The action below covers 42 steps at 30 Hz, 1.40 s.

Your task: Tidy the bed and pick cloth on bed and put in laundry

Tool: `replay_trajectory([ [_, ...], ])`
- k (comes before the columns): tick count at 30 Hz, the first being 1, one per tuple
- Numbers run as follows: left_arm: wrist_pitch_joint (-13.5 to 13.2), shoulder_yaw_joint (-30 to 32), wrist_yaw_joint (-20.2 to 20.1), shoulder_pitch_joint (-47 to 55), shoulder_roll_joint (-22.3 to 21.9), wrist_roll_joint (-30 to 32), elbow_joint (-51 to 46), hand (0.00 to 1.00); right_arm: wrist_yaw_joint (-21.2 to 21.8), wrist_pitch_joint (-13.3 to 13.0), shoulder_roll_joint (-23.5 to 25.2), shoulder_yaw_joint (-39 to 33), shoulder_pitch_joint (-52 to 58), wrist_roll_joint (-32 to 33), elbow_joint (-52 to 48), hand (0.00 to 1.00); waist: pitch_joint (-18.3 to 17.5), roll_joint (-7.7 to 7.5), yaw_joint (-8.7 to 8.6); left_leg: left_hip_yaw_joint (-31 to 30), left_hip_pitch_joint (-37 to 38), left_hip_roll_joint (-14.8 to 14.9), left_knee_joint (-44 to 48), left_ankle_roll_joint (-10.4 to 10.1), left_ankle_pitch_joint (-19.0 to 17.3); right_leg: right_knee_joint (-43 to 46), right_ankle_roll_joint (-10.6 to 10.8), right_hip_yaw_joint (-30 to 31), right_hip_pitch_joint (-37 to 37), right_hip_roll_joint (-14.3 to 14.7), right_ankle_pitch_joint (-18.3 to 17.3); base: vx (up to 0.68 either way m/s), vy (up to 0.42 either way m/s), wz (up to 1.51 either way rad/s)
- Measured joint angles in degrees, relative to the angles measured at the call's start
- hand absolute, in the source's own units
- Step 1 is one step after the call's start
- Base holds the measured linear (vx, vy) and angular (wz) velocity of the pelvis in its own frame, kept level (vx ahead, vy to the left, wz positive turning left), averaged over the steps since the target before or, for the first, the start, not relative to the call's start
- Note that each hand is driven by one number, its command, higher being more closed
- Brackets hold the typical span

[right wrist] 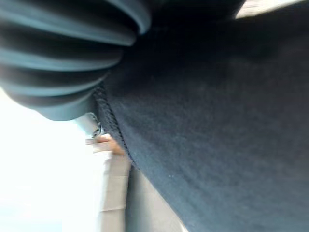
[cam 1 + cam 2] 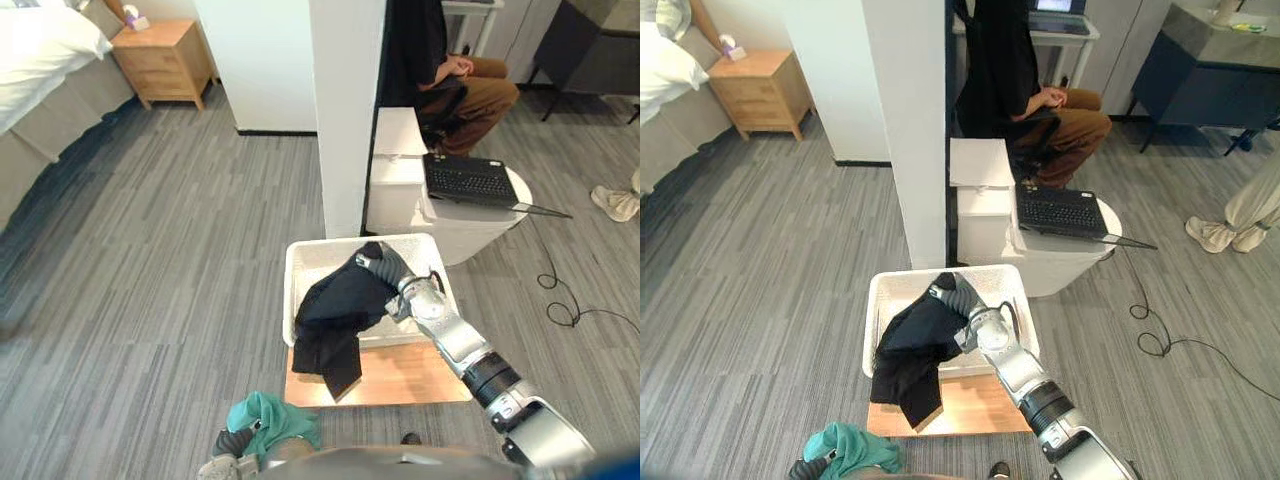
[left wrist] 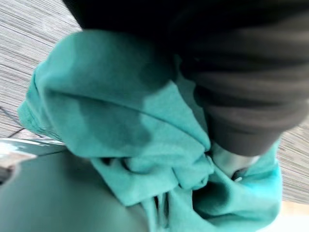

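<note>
Over the white basket (image 2: 300,262) the right hand (image 2: 388,268) reaches in from the near right, its dark ribbed back showing and its fingers closed on a black cloth (image 2: 335,315). The cloth is a soft, matte knit with a stitched hem that shows in the right wrist view. It bunches under the hand, spills over the basket's near rim and ends in a limp point lying on the board (image 2: 415,380) below. The basket is rectangular with rounded corners and finely perforated plastic walls. It sits on the far part of that flat board of pale wood.

Low at the near edge, the left hand (image 2: 232,443) is wrapped in a crumpled teal cloth (image 2: 275,418) with deep folds. Its fingers are nearly closed on the cloth.

Grey striped carpet (image 2: 150,250) lies all around. Beyond the basket stand a square white pillar (image 2: 345,120) and a round white table (image 2: 470,230) bearing an open black laptop (image 2: 470,180), with a person (image 2: 480,90) seated behind. Far left are a wooden nightstand (image 2: 165,60) and a bed (image 2: 40,50) with white linen.
</note>
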Motion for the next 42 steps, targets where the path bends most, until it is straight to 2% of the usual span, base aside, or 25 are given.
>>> replay_trajectory([
  [3, 1.3, -0.1, 0.1, -2.6, 0.7, 0.2, -0.4, 1.0, -4.9, 0.0, 1.6, -0.4, -5.2, -0.2, 7.5, 1.0, 2.6, -0.42, 0.8, -0.6, -3.0, 0.0, 0.0, 0.4, 1.1, 0.3, -0.3, -0.2, -2.4, 0.1, 0.6, -0.03, -0.003, 0.07],
  [6, 2.3, -0.3, 0.8, -7.5, 1.9, 0.2, -0.9, 1.0, -9.4, -0.3, 2.3, -1.6, -13.4, 1.0, 14.0, 1.0, 7.3, -1.87, 1.61, -1.6, -5.5, 0.1, 0.8, 0.8, 1.9, 0.3, -0.7, -0.6, -4.0, 0.2, 1.4, -0.05, 0.001, 0.11],
  [7, 2.4, -0.6, 1.4, -9.6, 2.4, 0.1, -1.1, 1.0, -11.2, -1.0, 3.2, -2.9, -16.7, 2.6, 16.2, 1.0, 9.1, -2.62, 2.88, -1.5, -6.3, 0.3, 1.2, 0.9, 2.0, 0.4, -1.0, -0.6, -4.8, 0.3, 1.8, -0.08, 0.006, 0.07],
  [10, 2.4, -2.5, 2.3, -14.8, 3.3, 0.1, -1.9, 1.0, -14.7, -3.4, 3.6, -5.1, -24.6, 5.4, 21.7, 1.0, 12.9, -3.5, 4.32, -2.9, -10.0, 0.5, 2.4, 1.2, 2.4, 1.3, -1.3, -1.4, -7.5, 0.3, 2.1, -0.07, 0.006, 0.17],
  [11, 2.4, -2.5, 2.4, -15.5, 3.3, 0.1, -2.3, 1.0, -15.2, -3.8, 3.7, -5.3, -26.0, 5.8, 22.6, 0.0, 13.9, -3.56, 4.43, -3.1, -10.2, 0.5, 2.4, 1.2, 2.6, 1.5, -1.3, -1.5, -7.7, 0.2, 2.0, -0.06, 0.016, 0.19],
  [15, 2.4, -2.6, 3.3, -18.8, 3.3, 0.1, -2.9, 1.0, -15.9, -5.1, 3.9, -7.3, -30.8, 9.9, 26.5, 0.0, 17.5, -3.68, 5.46, -4.4, -12.3, 0.3, 2.1, 1.4, 3.6, 2.2, -1.4, -2.7, -9.4, 0.0, 2.0, 0.0, 0.017, 0.16],
  [17, 2.5, -3.7, 4.2, -19.0, 3.1, 0.1, -3.5, 1.0, -16.2, -5.2, 3.9, -7.4, -30.7, 9.9, 28.0, 0.0, 17.6, -3.78, 6.0, -4.4, -12.9, 0.3, 2.0, 1.4, 3.6, 2.4, -1.4, -2.7, -10.0, 0.0, 1.9, 0.02, 0.005, 0.01],
  [24, 3.7, -6.9, 4.7, -19.5, 2.8, 0.2, -4.9, 1.0, -16.2, -5.3, 3.6, -8.0, -29.7, 7.6, 29.0, 0.0, 17.6, -3.88, 5.92, -4.2, -11.5, 0.5, 1.8, 1.4, 3.6, 3.9, -1.9, -2.4, -9.4, -0.1, 1.6, 0.02, 0.007, 0.0],
  [29, 4.7, -7.4, 4.6, -18.3, 2.9, 0.5, -4.9, 1.0, -15.6, -5.5, 3.6, -8.3, -21.6, 6.6, 22.3, 0.0, 16.8, -5.1, 5.51, -2.7, -7.0, 0.2, 0.0, 1.3, 3.7, 3.9, -1.9, -1.1, -6.7, -0.3, 1.6, 0.0, 0.021, -0.13],
  [31, 4.7, -7.7, 4.6, -15.9, 3.6, 0.6, -4.7, 1.0, -14.5, -5.3, 3.7, -7.6, -16.6, 6.6, 16.4, 0.0, 14.4, -6.92, 4.16, -1.5, -5.6, 0.1, 0.0, 1.2, 3.6, 3.8, -1.9, 0.0, -6.1, -0.5, 1.6, 0.0, 0.018, -0.28],
  [33, 4.7, -8.9, 4.5, -14.0, 3.9, 0.7, -4.0, 1.0, -13.9, -4.8, 3.4, -7.7, -12.7, 6.5, 12.2, 0.0, 11.4, -7.99, 3.34, -0.8, -5.1, 0.1, 0.0, 1.1, 3.4, 3.6, -1.9, 1.0, -6.0, -0.5, 1.5, 0.0, 0.006, -0.21],
  [35, 4.7, -9.2, 4.5, -12.5, 3.5, 1.3, -3.1, 1.0, -13.2, -4.2, 3.0, -7.8, -8.8, 6.2, 8.9, 0.0, 8.3, -8.19, 2.6, -0.1, -4.5, 0.0, -0.1, 1.0, 3.3, 3.6, -1.7, 1.2, -5.8, -0.5, 1.4, 0.0, 0.001, -0.2],
  [38, 4.3, -9.2, 4.4, -9.9, 2.0, 1.8, -2.1, 1.0, -11.8, -2.8, 1.6, -7.8, -2.5, 3.8, 4.0, 0.0, 4.4, -6.93, 1.67, 1.3, -2.5, 0.1, -0.4, 0.7, 2.5, 3.4, -1.5, 3.0, -4.9, -0.5, 0.7, -0.04, 0.004, -0.23],
  [40, 3.6, -9.2, 4.5, -7.5, 1.6, 1.6, -2.1, 1.0, -10.8, -1.9, -0.1, -9.2, 2.1, 1.7, 0.7, 0.0, 1.6, -5.39, 0.45, 2.3, -1.9, 0.0, -0.4, 0.3, 1.9, 3.3, -1.1, 4.2, -5.1, -0.6, 0.5, -0.03, 0.011, -0.2],
  [42, 3.2, -9.2, 4.5, -6.5, 1.3, 1.3, -2.1, 1.0, -10.2, -1.5, -1.9, -11.4, 5.4, 0.4, -0.9, 0.0, 0.2, -4.22, -0.3, 3.0, -1.4, 0.0, -0.4, 0.5, 1.5, 3.1, -1.0, 5.1, -5.1, -0.6, 0.5, -0.01, 0.007, -0.22],
])
